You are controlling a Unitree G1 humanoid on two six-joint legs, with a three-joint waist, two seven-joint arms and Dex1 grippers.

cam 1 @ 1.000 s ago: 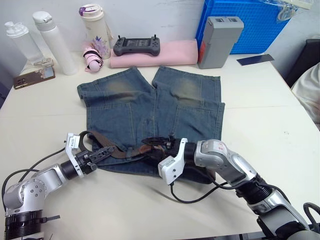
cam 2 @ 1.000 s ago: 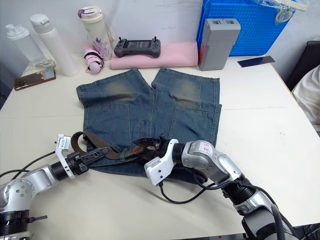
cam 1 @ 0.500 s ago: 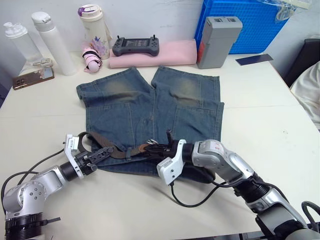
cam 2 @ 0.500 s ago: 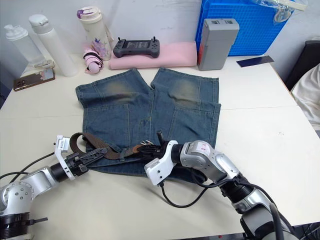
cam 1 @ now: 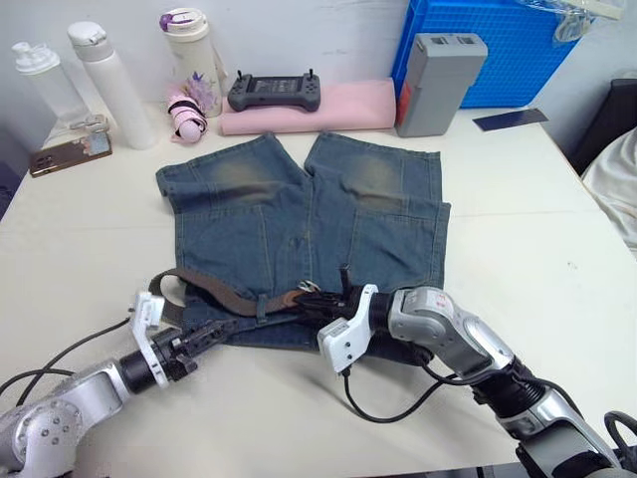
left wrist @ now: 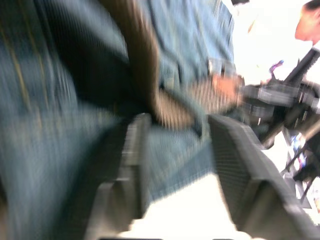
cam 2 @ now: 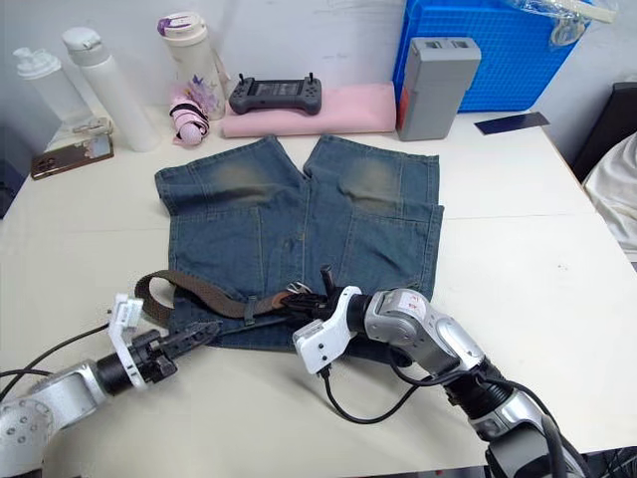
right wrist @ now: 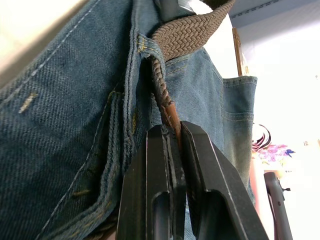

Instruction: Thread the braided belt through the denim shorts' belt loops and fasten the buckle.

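The denim shorts [cam 1: 299, 209] lie flat on the table, waistband toward me. The braided belt [cam 1: 214, 291] curls from a bend at the waist's left end and runs right along the waistband, passing under a belt loop [cam 1: 261, 304]. My right gripper [right wrist: 170, 131] is shut on the belt's brown tip at mid-waist. A silver glint, the buckle [cam 2: 297, 289], sits just ahead of those fingers. My left gripper [cam 1: 227, 325] is open at the shorts' near edge, just short of the belt, with nothing between its fingers [left wrist: 132, 150].
Along the back stand two white bottles [cam 1: 109, 85], a cream flask [cam 1: 189, 50], a phone [cam 1: 68, 154], a controller [cam 1: 274, 93] on a pink rolled cloth [cam 1: 328, 105], a grey box [cam 1: 438, 80] and a blue crate [cam 1: 498, 45]. A person's sleeve [cam 1: 612, 184] is at the right edge.
My left gripper has drawn back from the belt toward the table's near edge and now stands off it. The belt's left bend lies flatter. The right gripper has closed on the belt.
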